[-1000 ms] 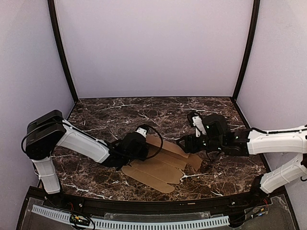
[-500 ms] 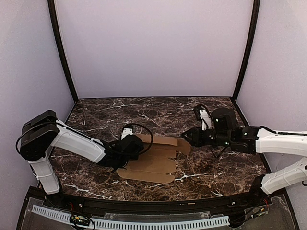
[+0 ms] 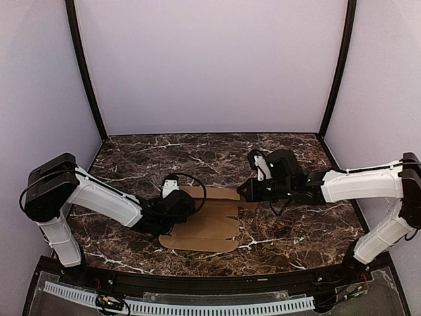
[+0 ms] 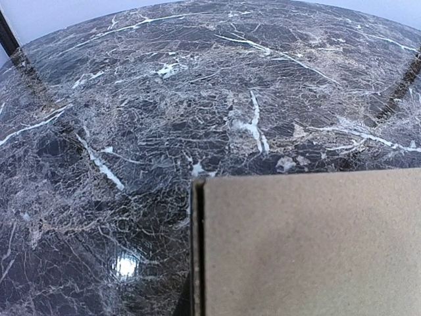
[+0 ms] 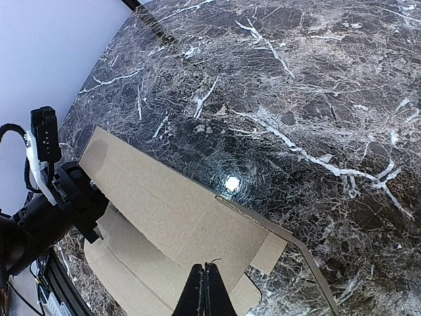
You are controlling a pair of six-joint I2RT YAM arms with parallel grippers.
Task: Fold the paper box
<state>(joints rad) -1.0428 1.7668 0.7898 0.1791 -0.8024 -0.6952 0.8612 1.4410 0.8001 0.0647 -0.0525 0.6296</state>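
Right gripper [image 5: 205, 288] shows its two fingers [image 5: 197, 297] pressed together with only a hairline between them, nothing visibly clamped; its tip sits over the near edge of a broad panel of the box [image 3: 210, 224], touching or just above, I cannot tell which; just right of it a thin flap [image 5: 289, 240] stands tilted up, seen edge-on. Left gripper [image 3: 172, 205] lies at the sheet's left end; its own camera shows no fingers, only cardboard filling the lower right close to the lens, so its opening cannot be told, though the closeness suggests it has that end pinned or pinched. The box is a partly folded tan sheet, its back panel raised and the rest lying flat on the marble table [image 3: 145, 155], between the two grippers, near the front edge. The step in hand looks like folding in the flap at the raised back panel's right end; to do it well the left should anchor its end firmly, since a polished top will likely let the sheet slide; the right should work close to the crease rather than mid-panel, because thin card probably buckles; lift slowly, and sweep along the fold line, not across it.
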